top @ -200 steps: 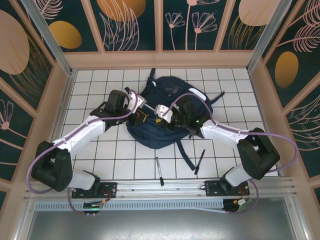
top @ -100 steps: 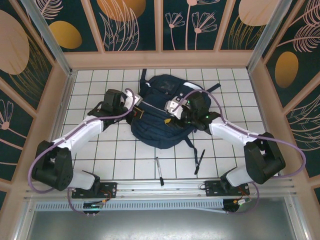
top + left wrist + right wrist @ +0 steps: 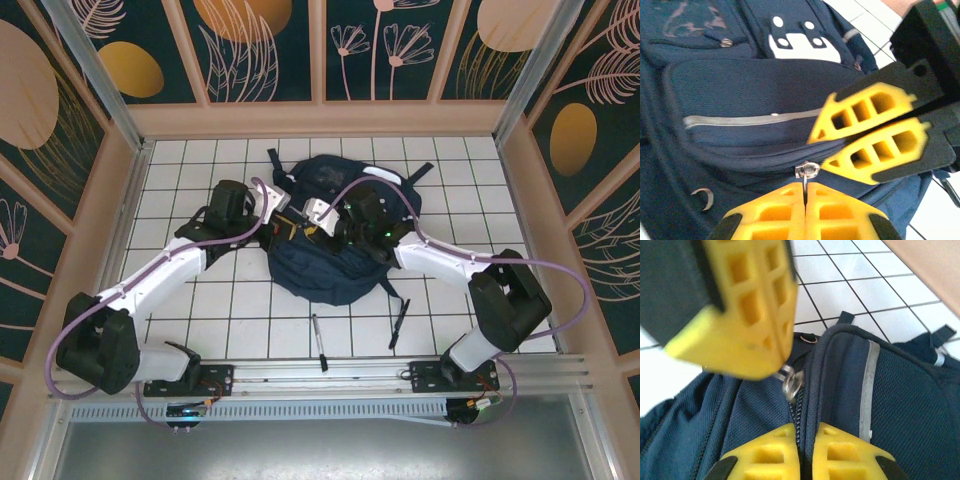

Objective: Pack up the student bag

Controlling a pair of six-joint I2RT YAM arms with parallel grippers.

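Over student bag (image 3: 330,272) | right gripper (image 3: 310,221) shifted left | beside left gripper (image 3: 285,225)

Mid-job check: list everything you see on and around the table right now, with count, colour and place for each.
student bag: one, navy blue, lying mid-table between the two arms
zipper pull: one, silver metal, on the bag's zip, pinched by the left tool
pens: two, one light grey with a dark end, one dark, on the table nearer than the bag; one near the centre, one to its right, apart
table: one, white tiles with dark grid lines, under everything
left tool: one, yellow fingers, shut on the zipper pull
right tool: one, yellow fingers, shut on the student bag along the zip
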